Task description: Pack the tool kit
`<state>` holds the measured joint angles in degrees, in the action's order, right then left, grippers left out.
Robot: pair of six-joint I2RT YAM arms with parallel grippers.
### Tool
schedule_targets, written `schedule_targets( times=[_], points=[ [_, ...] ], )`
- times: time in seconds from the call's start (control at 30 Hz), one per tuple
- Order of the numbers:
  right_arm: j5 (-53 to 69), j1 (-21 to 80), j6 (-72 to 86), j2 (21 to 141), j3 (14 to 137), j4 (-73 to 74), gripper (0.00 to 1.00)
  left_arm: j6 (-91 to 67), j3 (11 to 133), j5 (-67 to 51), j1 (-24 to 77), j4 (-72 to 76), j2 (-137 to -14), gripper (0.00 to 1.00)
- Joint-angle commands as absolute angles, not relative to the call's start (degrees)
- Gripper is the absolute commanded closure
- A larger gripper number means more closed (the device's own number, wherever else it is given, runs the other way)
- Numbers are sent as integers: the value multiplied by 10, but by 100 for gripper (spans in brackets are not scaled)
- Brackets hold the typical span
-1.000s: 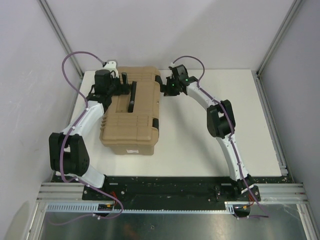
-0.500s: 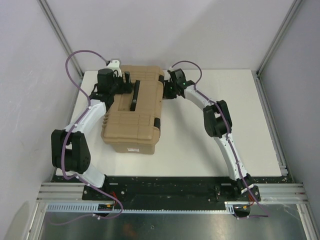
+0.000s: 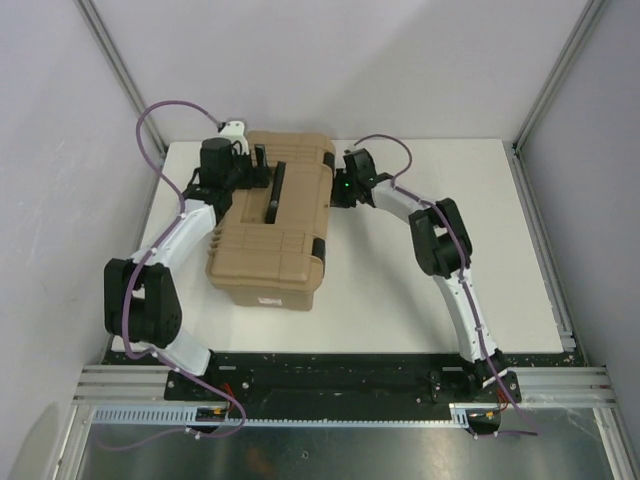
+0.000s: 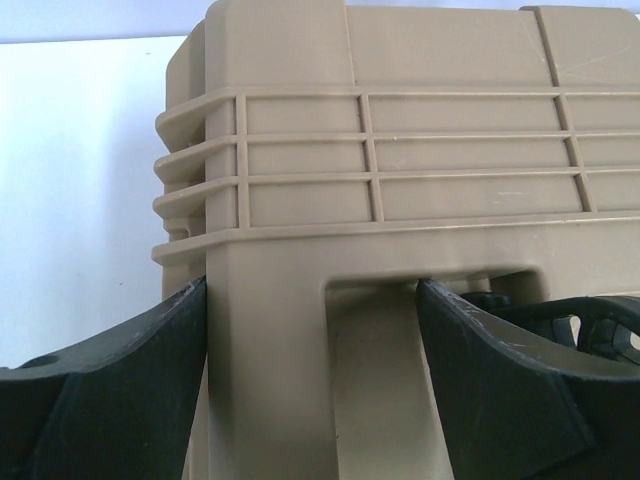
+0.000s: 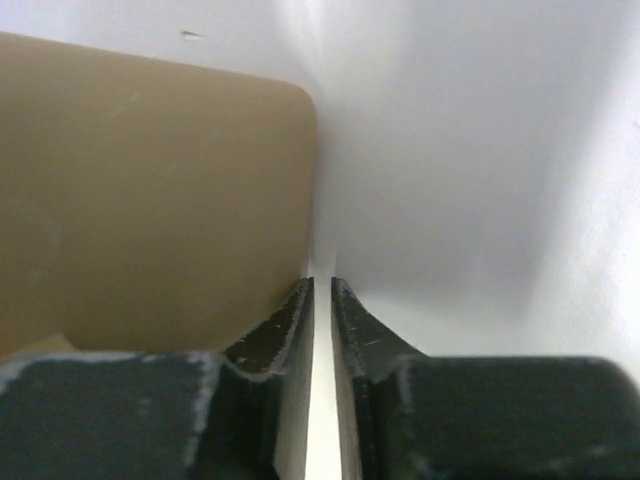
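Just left of the right gripper [image 5: 321, 288], nearly closed and empty: toolbox [image 5: 150, 200] side wall. Opposite, left gripper [image 4: 310, 285] wide apart astride a tan rib [image 4: 265, 350], clamping nothing.

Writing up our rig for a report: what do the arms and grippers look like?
The left arm and right arm have white links with bulky black joints; a purple cable trails along each. A green light glows by the right wrist. Fingers are black, wedge-shaped, scuffed.
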<state>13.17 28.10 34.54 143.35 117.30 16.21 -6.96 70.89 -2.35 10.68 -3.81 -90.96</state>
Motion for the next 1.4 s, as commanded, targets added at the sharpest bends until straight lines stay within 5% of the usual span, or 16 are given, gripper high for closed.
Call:
schedule_targets(
  times=[0.0,0.17,0.57,1.0,1.37],
  points=[
    [93,272,388,1312,1077,78,78,-140,709,-157,184,-144,-897,16],
    [30,262,365,1231,1016,101,58,-153,741,-113,163,-146,-849,2],
    [-156,232,323,1009,881,238,29,-165,733,-7,116,-195,-675,1],
    [-223,109,290,745,774,367,28,-193,591,72,116,-275,-433,1],
    [-324,58,276,609,703,386,27,-198,565,91,116,-390,-345,1]
  ],
)
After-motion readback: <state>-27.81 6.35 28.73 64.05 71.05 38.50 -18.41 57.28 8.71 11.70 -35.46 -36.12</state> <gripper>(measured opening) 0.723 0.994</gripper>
